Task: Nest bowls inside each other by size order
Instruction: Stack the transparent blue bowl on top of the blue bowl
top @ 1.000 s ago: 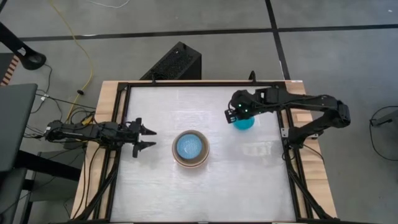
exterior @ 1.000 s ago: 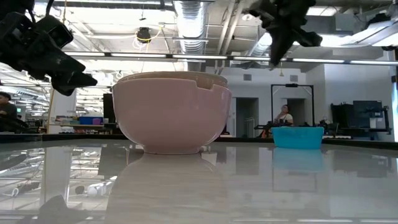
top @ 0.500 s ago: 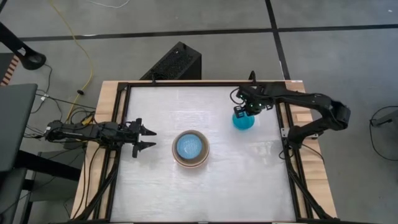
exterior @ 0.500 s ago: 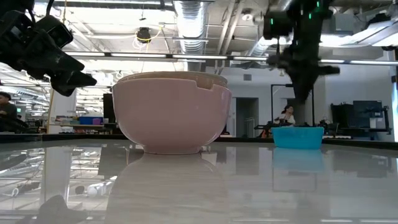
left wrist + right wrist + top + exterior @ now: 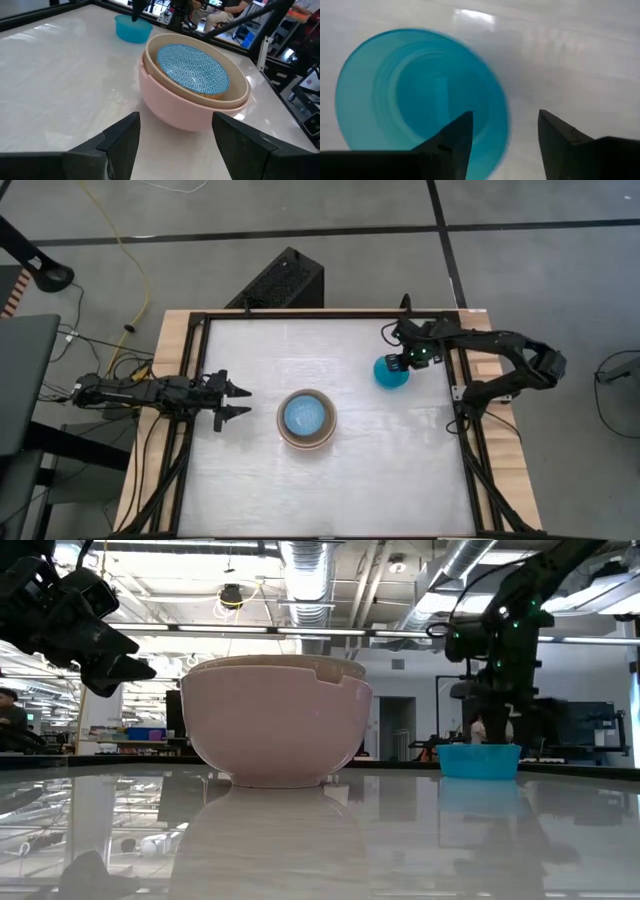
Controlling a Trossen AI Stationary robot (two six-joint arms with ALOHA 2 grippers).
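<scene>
While right pincer (image 5: 502,145) spread straddles 1 teal bowl (image 5: 390,373) rim, 3 bowls (image 5: 306,418) nested.

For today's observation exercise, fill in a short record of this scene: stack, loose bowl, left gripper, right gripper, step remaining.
stack: light blue bowl inside grey-beige bowl inside pink bowl, at table centre
loose bowl: teal bowl, alone on the table's right side
left gripper: open, waiting at the left edge
right gripper: open, straddling the teal bowl's rim
step remaining: teal bowl not yet nested
</scene>
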